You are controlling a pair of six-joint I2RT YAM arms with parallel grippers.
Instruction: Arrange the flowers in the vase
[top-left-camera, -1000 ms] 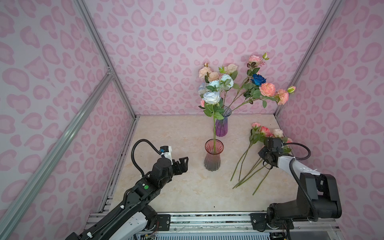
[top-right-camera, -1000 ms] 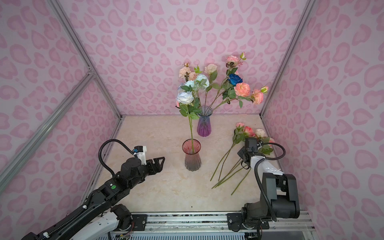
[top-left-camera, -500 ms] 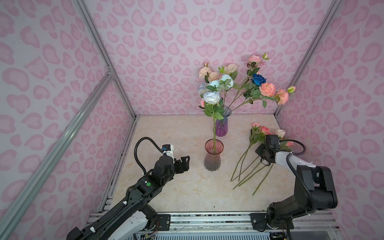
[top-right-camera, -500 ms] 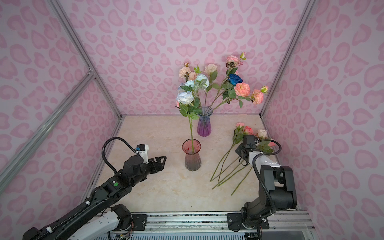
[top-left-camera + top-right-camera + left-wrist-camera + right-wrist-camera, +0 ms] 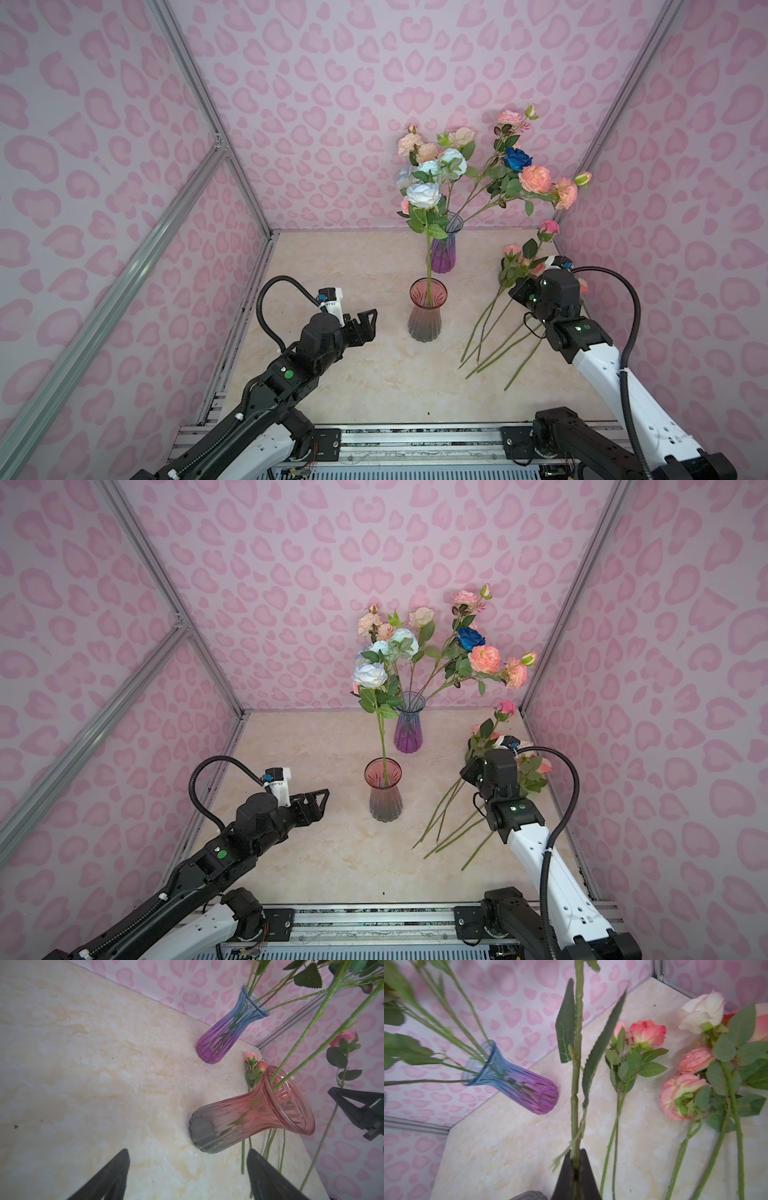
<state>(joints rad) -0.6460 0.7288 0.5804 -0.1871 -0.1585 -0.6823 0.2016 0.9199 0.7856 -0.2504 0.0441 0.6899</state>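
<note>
Left gripper [image 5: 366,321] open, empty, near red vase [image 5: 428,316] at tabletop centre. Vase holds two flower stems [image 5: 423,194]. Right gripper [image 5: 576,1160] clamped on pink rose stem [image 5: 576,1068] near right edge, bloom toward back right corner. Vase mouth lies to its left, right arm nearer. Loose flowers [image 5: 494,345] on tabletop beneath.

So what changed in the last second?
The right gripper shut on one stem and lifted it off the pile, so its pink bloom now stands raised. The left gripper stayed near the red vase, still open. That vase, the purple vase and their flowers stayed put.
</note>
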